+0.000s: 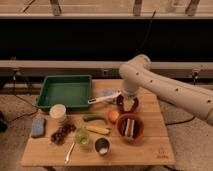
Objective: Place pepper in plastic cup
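Observation:
The slim dark-green pepper [94, 118] lies on the wooden table [155, 150] near its middle, just in front of the green tray. The small translucent yellow-green plastic cup [82, 137] stands upright in front of it, slightly to the left, with the yellow vegetable between them. My white arm reaches in from the right. The gripper [128, 102] hangs over the dark bowl [121, 104] at the back right of the table, to the right of the pepper and apart from it.
A green tray [65, 91] sits back left, with a white-handled utensil [104, 97] beside it. Also here are a white cylindrical container [58, 113], blue sponge [38, 127], dark red cluster [63, 132], yellow vegetable [97, 129], orange fruit [113, 115], brown bowl [131, 128], dark metal cup [102, 146] and spoon [69, 152].

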Controlling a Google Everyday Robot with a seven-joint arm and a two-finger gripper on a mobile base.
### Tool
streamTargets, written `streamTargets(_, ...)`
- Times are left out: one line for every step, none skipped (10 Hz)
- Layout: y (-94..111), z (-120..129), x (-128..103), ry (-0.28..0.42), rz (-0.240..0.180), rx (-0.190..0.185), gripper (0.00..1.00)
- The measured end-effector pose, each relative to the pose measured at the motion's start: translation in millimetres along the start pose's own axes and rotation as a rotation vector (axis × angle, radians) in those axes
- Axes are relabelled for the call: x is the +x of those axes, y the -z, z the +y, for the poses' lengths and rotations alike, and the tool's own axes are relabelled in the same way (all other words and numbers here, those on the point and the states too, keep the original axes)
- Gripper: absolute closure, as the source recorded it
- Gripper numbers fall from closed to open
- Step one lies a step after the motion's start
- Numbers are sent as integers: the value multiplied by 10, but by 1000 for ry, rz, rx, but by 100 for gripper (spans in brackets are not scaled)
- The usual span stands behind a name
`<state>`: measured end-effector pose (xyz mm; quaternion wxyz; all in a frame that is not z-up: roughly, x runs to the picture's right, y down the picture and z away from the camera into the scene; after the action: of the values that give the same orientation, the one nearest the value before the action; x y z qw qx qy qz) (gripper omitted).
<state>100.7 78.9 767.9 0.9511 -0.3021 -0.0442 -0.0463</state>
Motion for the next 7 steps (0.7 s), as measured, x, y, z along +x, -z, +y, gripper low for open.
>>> streamTargets(-76, -43, -161, 20, -12, -11, 35)
streamTargets(-161, -72, -338, 41, -29, -25, 35)
streamTargets(-248, -93, -496, 60, -46, -38, 35)
streamTargets(-318, -104, -599, 75, -58, -48, 35)
streamTargets(-395, -116, -693, 88, -72, -58, 35)
streamTargets(-503, -121, -756, 96, -86, -73, 35)
streamTargets(-600, -114, -793, 99, -95, -87, 35)
